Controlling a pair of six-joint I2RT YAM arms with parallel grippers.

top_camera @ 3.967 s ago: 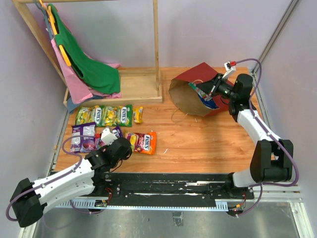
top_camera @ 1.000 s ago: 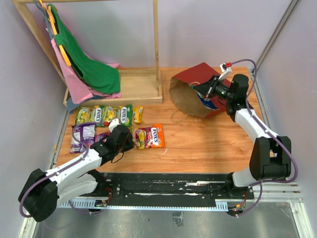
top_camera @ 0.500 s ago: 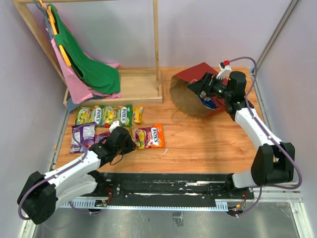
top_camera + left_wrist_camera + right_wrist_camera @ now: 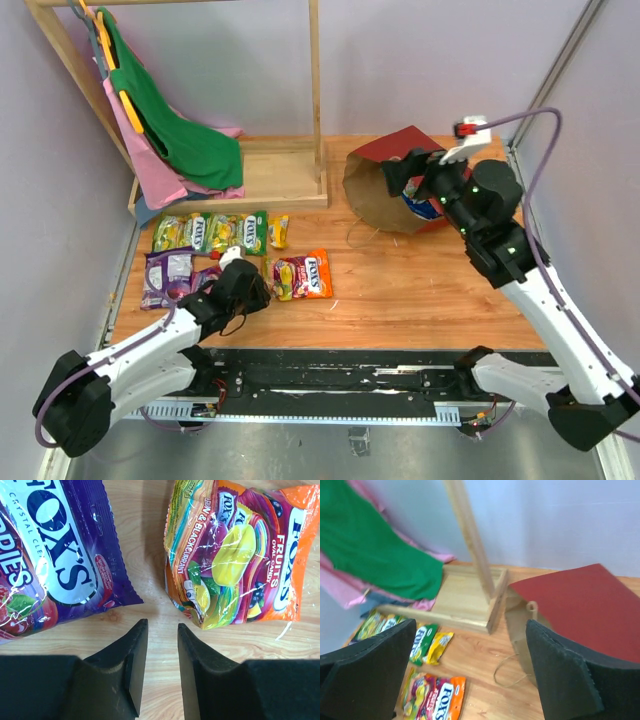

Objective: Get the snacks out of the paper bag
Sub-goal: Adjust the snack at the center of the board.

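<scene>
The right gripper is held wide open at the paper bag, the left gripper slightly open and empty, and the blue chip bag is still inside the paper bag.

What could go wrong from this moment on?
The blue chip bag sits inside the paper bag while the right pincer hangs open above; a reach could catch the bag wall or loop handle instead. The left pincer, empty between the purple packet and orange packet, could shove them.
</scene>
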